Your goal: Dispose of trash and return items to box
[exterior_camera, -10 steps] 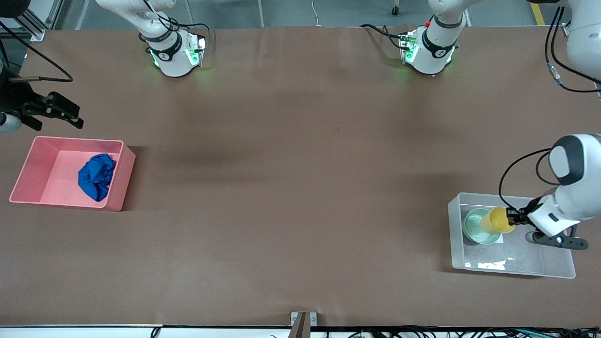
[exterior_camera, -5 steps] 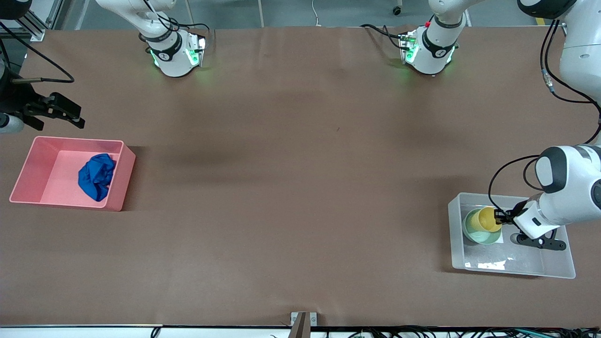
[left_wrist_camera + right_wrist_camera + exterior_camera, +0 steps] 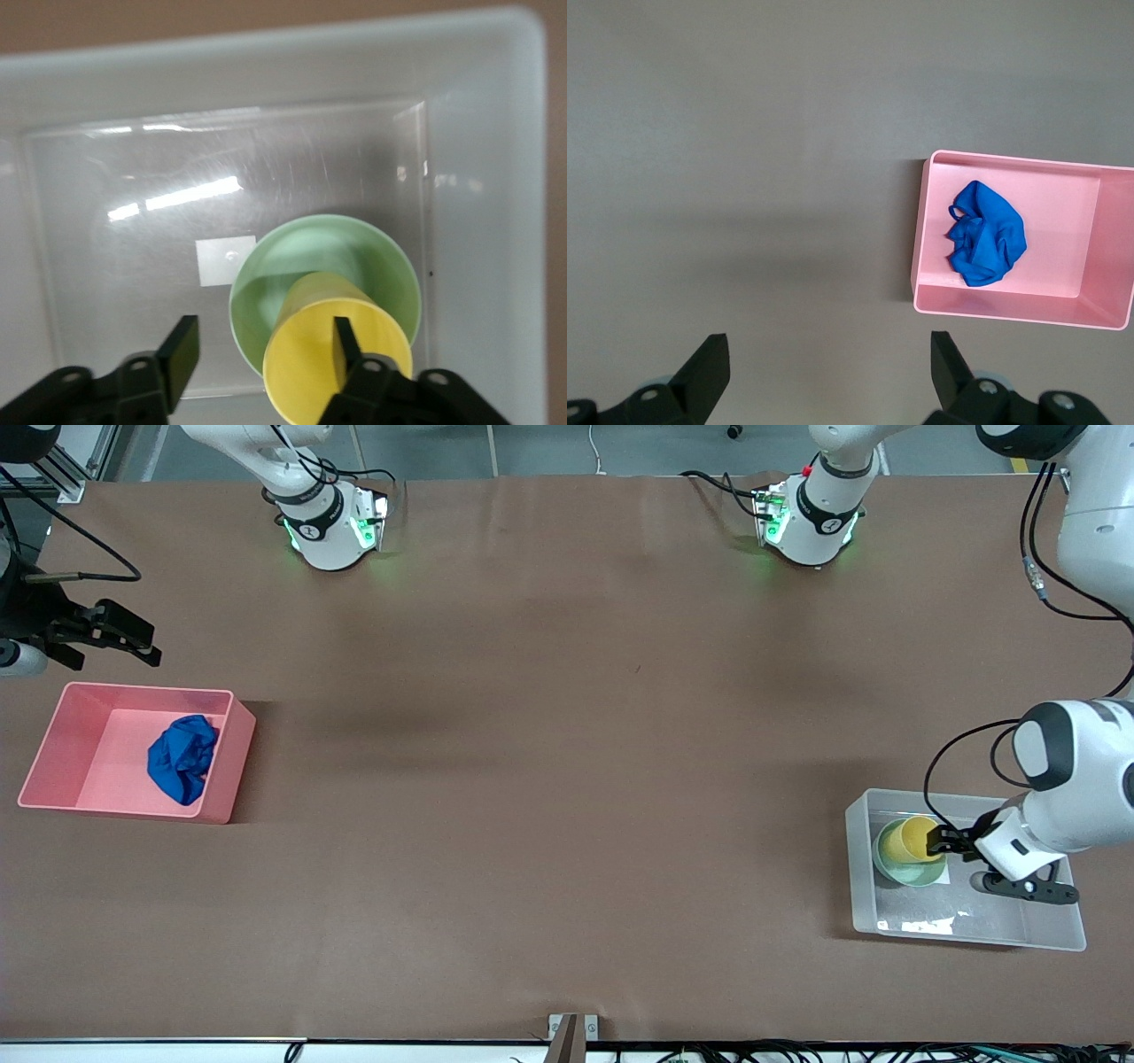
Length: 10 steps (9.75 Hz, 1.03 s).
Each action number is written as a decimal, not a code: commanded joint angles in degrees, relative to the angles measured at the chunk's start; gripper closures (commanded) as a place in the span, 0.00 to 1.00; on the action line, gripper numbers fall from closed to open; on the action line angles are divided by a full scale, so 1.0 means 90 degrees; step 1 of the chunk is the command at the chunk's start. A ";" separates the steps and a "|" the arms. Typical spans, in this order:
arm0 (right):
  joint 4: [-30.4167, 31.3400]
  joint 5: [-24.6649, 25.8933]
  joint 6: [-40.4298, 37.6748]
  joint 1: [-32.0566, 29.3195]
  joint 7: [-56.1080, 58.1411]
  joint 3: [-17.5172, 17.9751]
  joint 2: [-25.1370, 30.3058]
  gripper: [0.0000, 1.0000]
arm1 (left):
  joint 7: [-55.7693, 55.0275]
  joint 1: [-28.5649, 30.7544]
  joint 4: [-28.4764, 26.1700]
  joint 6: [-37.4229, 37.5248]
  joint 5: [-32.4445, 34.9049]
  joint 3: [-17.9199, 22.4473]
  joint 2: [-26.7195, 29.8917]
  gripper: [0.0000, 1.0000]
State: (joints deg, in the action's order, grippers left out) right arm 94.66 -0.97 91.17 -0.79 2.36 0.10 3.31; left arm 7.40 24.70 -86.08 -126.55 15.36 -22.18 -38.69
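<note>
1. My left gripper (image 3: 941,841) is down in the clear box (image 3: 1054,937) at the left arm's end of the table, and the fingers are spread wide — one finger (image 3: 345,341) sits inside the yellow cup (image 3: 330,363), the other finger (image 3: 180,351) stands out in the open, apart from the cup.
2. The yellow cup is right at my fingertips, tilted, resting in the mint-green bowl (image 3: 310,266) — nothing is clamping it.
3. The bowl sits on the box floor just under my left gripper, its rim next to the small white label (image 3: 223,260) on the bottom of the box.
4. My right gripper (image 3: 828,359) hangs high near the right arm's end of the table, fingers wide apart and holding nothing; that arm is waiting.
5. Below my right gripper and a little off to one side is the pink tub (image 3: 53,735), nearer the front camera than the bare table directly beneath me.
6. The blue cloth (image 3: 182,757) lies crumpled inside that pink tub, against the wall toward the table's middle.
</note>
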 commanded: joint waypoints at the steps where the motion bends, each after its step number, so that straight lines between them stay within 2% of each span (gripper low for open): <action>1: -0.0039 0.0010 -0.0062 0.0039 -0.0135 -0.0021 -0.0006 0.00 | -0.0924 -0.0001 -0.0172 0.0270 0.0003 -0.0296 0.0576 0.00; 5: -0.0049 0.0001 -0.0150 0.0029 -0.0135 -0.0021 -0.0006 0.00 | -0.1903 0.0019 -0.0152 0.1479 -0.0056 -0.0961 0.1786 0.00; 7: -0.0049 0.0000 -0.0150 0.0029 -0.0135 -0.0021 -0.0006 0.00 | -0.1935 0.0019 0.0042 0.2085 -0.0095 -0.1215 0.2305 0.00; 9: -0.0039 -0.0009 -0.0160 0.0019 -0.0135 -0.0031 -0.0006 0.00 | -0.1926 0.0029 0.0277 0.2846 -0.0640 -0.1343 0.2773 0.00; 10: -0.0039 -0.0009 -0.0160 0.0019 -0.0135 -0.0031 -0.0006 0.00 | -0.1839 0.0009 0.0268 0.3072 -0.0681 -0.1363 0.3017 0.00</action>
State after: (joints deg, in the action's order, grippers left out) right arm 94.66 -0.97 90.43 -0.79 2.23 -0.04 3.18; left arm -9.46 24.40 -82.34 -101.53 10.53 -34.01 -13.46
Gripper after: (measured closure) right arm 0.000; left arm 0.000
